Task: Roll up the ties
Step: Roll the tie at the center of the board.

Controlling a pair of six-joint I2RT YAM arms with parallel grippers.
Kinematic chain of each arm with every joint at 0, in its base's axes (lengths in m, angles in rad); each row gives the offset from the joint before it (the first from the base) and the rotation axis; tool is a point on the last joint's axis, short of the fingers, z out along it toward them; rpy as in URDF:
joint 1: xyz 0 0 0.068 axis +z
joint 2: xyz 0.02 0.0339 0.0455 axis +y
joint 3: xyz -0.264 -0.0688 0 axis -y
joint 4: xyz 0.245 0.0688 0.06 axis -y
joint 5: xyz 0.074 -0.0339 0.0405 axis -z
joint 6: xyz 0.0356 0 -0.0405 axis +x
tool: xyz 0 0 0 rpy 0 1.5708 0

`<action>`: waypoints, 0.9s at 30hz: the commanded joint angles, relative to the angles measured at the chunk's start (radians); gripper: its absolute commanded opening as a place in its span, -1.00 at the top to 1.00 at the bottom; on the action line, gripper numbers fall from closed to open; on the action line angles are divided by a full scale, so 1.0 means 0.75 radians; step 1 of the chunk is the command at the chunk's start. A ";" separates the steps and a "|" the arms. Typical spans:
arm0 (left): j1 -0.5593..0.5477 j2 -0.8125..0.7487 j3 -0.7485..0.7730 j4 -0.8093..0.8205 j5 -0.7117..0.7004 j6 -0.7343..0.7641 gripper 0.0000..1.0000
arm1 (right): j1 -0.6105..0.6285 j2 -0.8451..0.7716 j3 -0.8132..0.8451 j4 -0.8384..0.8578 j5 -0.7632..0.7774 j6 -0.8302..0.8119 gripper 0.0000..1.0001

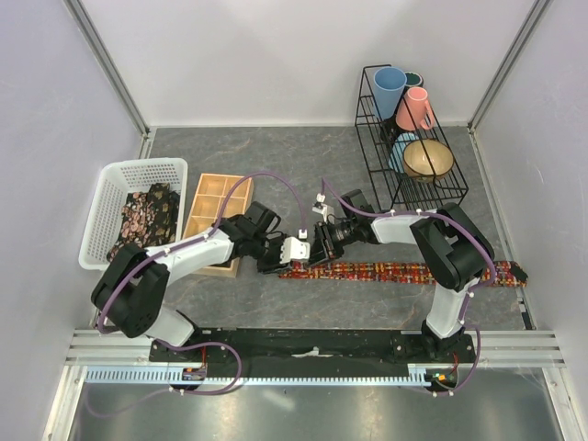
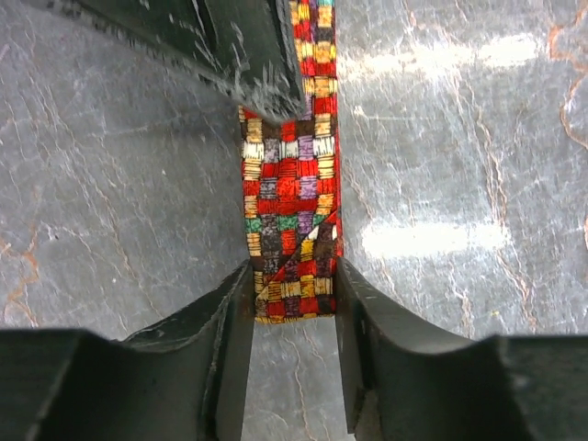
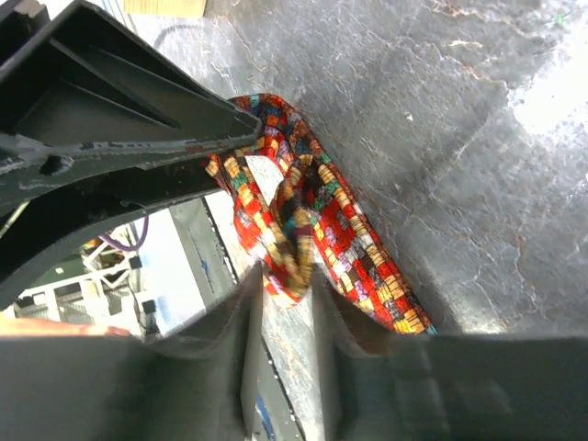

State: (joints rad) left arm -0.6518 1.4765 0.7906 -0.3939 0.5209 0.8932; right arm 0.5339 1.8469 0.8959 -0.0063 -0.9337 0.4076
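One tie (image 1: 413, 272), woven in a red, orange and yellow check, lies flat across the grey table from the middle to the right edge. Its left end sits between both grippers. My left gripper (image 1: 287, 264) holds that narrow end (image 2: 292, 276) across its width, both fingers touching its edges (image 2: 294, 303). My right gripper (image 1: 312, 260) faces it from the right and is slightly open at a raised fold of the same tie (image 3: 303, 220). The end curls into a loose loop there. More ties (image 1: 142, 220), dark with a floral print, lie in the white basket.
The white basket (image 1: 138, 167) stands at the far left, with a wooden compartment tray (image 1: 216, 216) beside it. A black wire rack (image 1: 409, 179) with cups and a bowl stands at the back right. White walls enclose the table.
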 commanded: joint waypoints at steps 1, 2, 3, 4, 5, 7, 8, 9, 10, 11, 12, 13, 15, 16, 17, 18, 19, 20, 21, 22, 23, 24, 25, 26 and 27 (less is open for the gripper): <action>-0.015 0.046 0.087 0.020 0.054 0.006 0.15 | -0.006 -0.035 0.051 0.021 -0.013 0.003 0.00; -0.019 0.052 0.091 0.020 0.054 0.006 0.16 | -0.006 -0.041 0.053 0.019 -0.013 0.007 -0.13; -0.021 0.060 0.097 0.020 0.054 0.008 0.16 | -0.008 -0.047 0.053 0.019 -0.019 0.013 -0.23; -0.031 0.064 0.103 0.020 0.056 0.010 0.16 | -0.012 -0.057 0.055 0.017 -0.025 0.015 -0.28; -0.037 0.070 0.110 0.020 0.052 0.008 0.16 | -0.012 -0.061 0.057 0.015 -0.033 0.019 -0.28; -0.051 0.093 0.128 0.022 0.044 0.001 0.17 | -0.012 -0.065 0.063 0.012 -0.046 0.033 -0.27; -0.057 0.101 0.134 0.024 0.042 -0.007 0.17 | -0.012 -0.063 0.065 0.012 -0.046 0.035 -0.26; -0.062 0.109 0.140 0.026 0.040 -0.013 0.17 | -0.014 -0.061 0.067 0.012 -0.042 0.043 -0.24; -0.070 0.122 0.148 0.032 0.038 -0.019 0.17 | -0.014 -0.043 0.069 0.012 -0.046 0.050 -0.18; -0.074 0.130 0.155 0.038 0.036 -0.029 0.17 | -0.012 -0.033 0.074 0.012 -0.050 0.048 -0.15; -0.080 0.134 0.159 0.042 0.034 -0.031 0.17 | -0.012 -0.023 0.076 0.012 -0.054 0.052 -0.12; -0.088 0.142 0.167 0.047 0.034 -0.035 0.17 | -0.014 -0.008 0.076 0.012 -0.054 0.048 -0.05; -0.098 0.162 0.177 0.049 0.023 -0.044 0.17 | -0.014 -0.004 0.072 0.012 -0.046 0.035 0.00; -0.105 0.169 0.183 0.051 0.023 -0.048 0.17 | -0.014 0.000 0.074 0.012 -0.030 0.003 0.06; -0.107 0.175 0.185 0.051 0.017 -0.050 0.17 | -0.012 0.006 0.078 -0.056 -0.015 -0.022 0.09; -0.109 0.179 0.185 0.051 0.013 -0.050 0.17 | -0.012 0.010 0.090 -0.083 -0.007 -0.046 0.12; -0.109 0.183 0.183 0.049 0.009 -0.052 0.17 | -0.010 0.022 0.098 -0.114 0.001 -0.069 0.22; -0.111 0.183 0.183 0.051 0.003 -0.052 0.17 | -0.012 0.031 0.104 -0.169 0.020 -0.124 0.26; -0.109 0.185 0.177 0.049 -0.003 -0.048 0.17 | -0.012 0.037 0.112 -0.194 0.028 -0.146 0.31; -0.111 0.185 0.167 0.045 -0.009 -0.044 0.17 | -0.014 0.047 0.116 -0.212 0.040 -0.169 0.40; -0.111 0.181 0.163 0.042 -0.024 -0.046 0.15 | -0.012 0.053 0.119 -0.237 0.056 -0.204 0.45; -0.109 0.175 0.157 0.038 -0.028 -0.048 0.12 | -0.014 0.059 0.121 -0.245 0.069 -0.224 0.52; -0.107 0.173 0.155 0.024 -0.034 -0.048 0.02 | -0.014 0.071 0.123 -0.257 0.079 -0.243 0.72; -0.107 0.167 0.151 0.020 -0.046 -0.054 -0.05 | -0.012 0.078 0.127 -0.274 0.091 -0.257 0.83; -0.105 0.146 0.134 0.018 -0.050 -0.054 -0.11 | -0.012 0.090 0.131 -0.280 0.120 -0.285 0.92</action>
State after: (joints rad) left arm -0.7280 1.6115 0.8948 -0.3878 0.5129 0.8764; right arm 0.5259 1.8854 0.9588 -0.1543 -0.8997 0.2985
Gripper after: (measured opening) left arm 0.506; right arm 0.115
